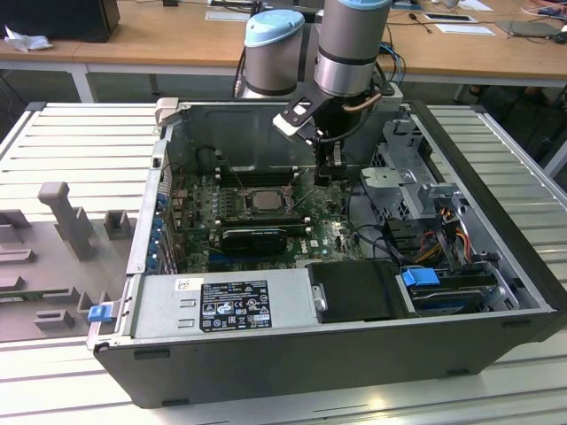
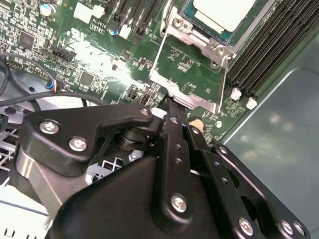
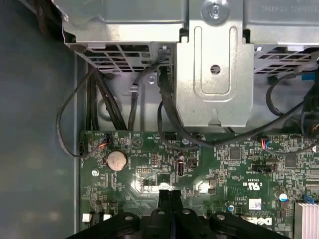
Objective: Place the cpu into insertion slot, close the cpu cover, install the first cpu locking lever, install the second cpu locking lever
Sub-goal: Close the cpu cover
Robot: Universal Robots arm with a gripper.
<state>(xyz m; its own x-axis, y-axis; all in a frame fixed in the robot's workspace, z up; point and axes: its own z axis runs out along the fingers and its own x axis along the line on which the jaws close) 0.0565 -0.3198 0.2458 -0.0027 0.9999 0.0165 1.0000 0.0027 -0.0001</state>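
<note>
The cpu (image 2: 224, 12) shows its pale silver face inside the insertion slot (image 2: 199, 39) on the green board; in the exterior view the cpu (image 1: 266, 199) lies mid-board. The cpu cover (image 2: 195, 100), a thin silvery frame, is swung open and lies over the board beside the slot, green board showing through its cut-out. My gripper (image 2: 170, 105) is shut, its tips right at the cover's free edge, and I see nothing between the fingers (image 3: 164, 199). In the exterior view the gripper (image 1: 330, 173) hangs inside the case, at the exterior view's right of the cpu.
The open computer case (image 1: 337, 363) stands on a slatted metal table. A power supply (image 1: 230, 305) fills its front. A metal drive cage (image 3: 214, 74) with black cables (image 3: 169, 119) is close by. Memory slots (image 2: 269, 45) run beside the socket. A coin battery (image 3: 117, 160) sits on the board.
</note>
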